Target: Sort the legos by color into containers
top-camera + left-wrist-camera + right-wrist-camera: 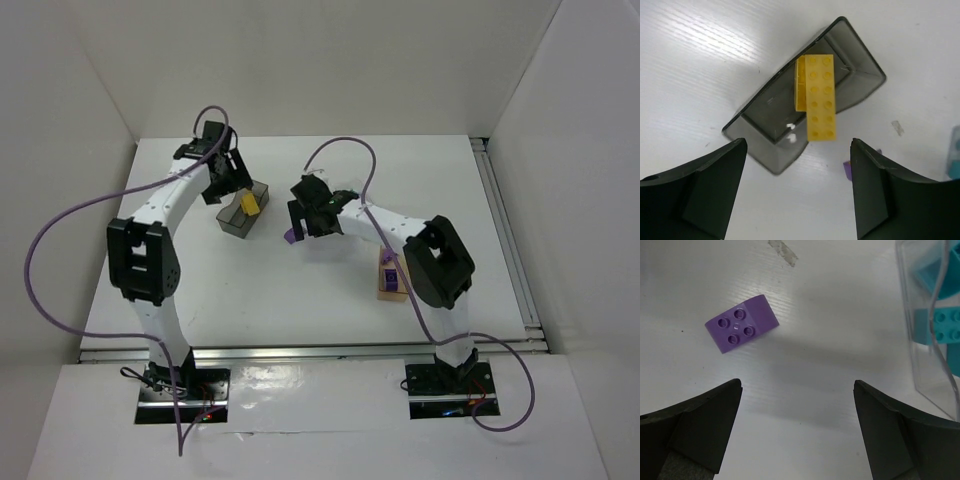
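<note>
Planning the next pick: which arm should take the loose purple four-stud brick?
Right. The right gripper hangs open near the purple four-stud plastic brick; the left gripper is over the smoky grey plastic bin.

— Where are the long bricks point(821, 95)?
— In the bin point(865, 72) on my left, toward the far edge of the table point(300, 290), one overlapping the other.
— And the loose brick point(742, 329)?
— Mid-table, just left of a second bin point(926, 362) with more bricks point(946, 324) in it.
</note>
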Controlling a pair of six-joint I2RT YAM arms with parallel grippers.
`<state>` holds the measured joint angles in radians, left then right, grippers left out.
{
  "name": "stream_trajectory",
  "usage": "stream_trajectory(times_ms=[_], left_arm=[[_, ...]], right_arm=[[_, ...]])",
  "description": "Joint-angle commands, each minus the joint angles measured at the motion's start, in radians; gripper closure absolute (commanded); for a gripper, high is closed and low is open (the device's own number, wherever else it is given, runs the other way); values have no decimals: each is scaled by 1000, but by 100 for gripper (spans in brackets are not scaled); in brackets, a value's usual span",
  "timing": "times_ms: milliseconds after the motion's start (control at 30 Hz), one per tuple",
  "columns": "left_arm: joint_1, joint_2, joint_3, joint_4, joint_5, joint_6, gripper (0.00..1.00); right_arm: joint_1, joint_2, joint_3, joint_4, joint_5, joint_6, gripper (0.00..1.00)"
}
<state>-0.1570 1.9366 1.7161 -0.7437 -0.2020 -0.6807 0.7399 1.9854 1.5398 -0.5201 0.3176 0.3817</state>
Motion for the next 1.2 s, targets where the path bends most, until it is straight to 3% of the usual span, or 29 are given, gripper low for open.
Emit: stream_trajectory(times_ms=[0,200,733,833,967,1000,1167], left_arm=[[36,-194,-36,6,4,23,13],[102,-327,-113,41,55,32,16],[148,-396,-239,72,139,79,18],[148,-396,-248,72,139,79,18],[157,-406,-257,72,139,79,18],[157,-406,-257,72,139,79,18],[166,-415,-268,72,148,79,18]], right_arm=[[-2,56,75,40,-60,-73,0],[-2,131,131,61,-112,-53,0],[27,334,299,51,-141,-133,0],[50,355,319,42,-92,-153,6],[90,378,362,-1,12,-162,21],[90,378,362,-14,24,-162,30],[99,313,352,-24,80,-129,54]])
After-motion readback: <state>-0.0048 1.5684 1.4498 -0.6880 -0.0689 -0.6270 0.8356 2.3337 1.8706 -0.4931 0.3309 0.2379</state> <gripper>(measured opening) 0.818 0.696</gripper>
